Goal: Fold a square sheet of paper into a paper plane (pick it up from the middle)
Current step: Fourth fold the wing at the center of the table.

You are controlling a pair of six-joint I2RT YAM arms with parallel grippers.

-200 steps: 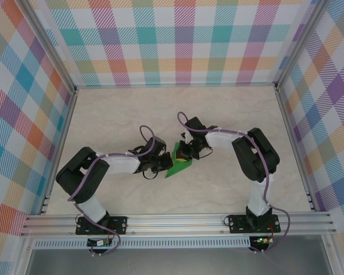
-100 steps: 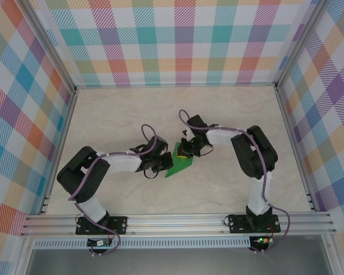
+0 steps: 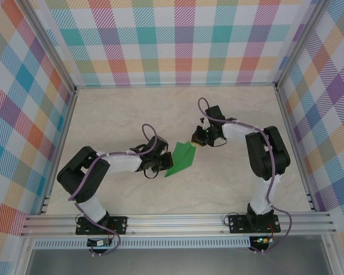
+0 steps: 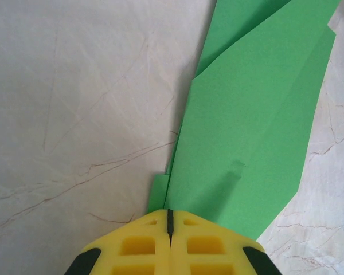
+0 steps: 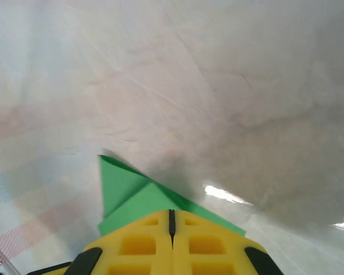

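The bright green sheet of paper [image 3: 180, 160] lies on the table, folded into a narrow pointed plane shape with layered flaps [image 4: 258, 126]. My left gripper [image 3: 160, 165] is shut, and its yellow fingertips [image 4: 186, 220] rest at the paper's left edge near the pointed end. I cannot tell whether any paper is pinched between them. My right gripper [image 3: 199, 138] is shut too, at the paper's far right end. A folded green corner [image 5: 126, 189] pokes out from under the right gripper's fingertips [image 5: 155, 220].
The pale marbled tabletop [image 3: 132, 114] is walled by plaid panels [image 3: 178, 46] at the back and sides. An aluminium rail [image 3: 172, 220] runs along the near edge by both arm bases. Purple cables loop above each wrist.
The right gripper slid from over the paper's middle to the far right, up to its end, uncovering the long folded shape. The left gripper stayed put.
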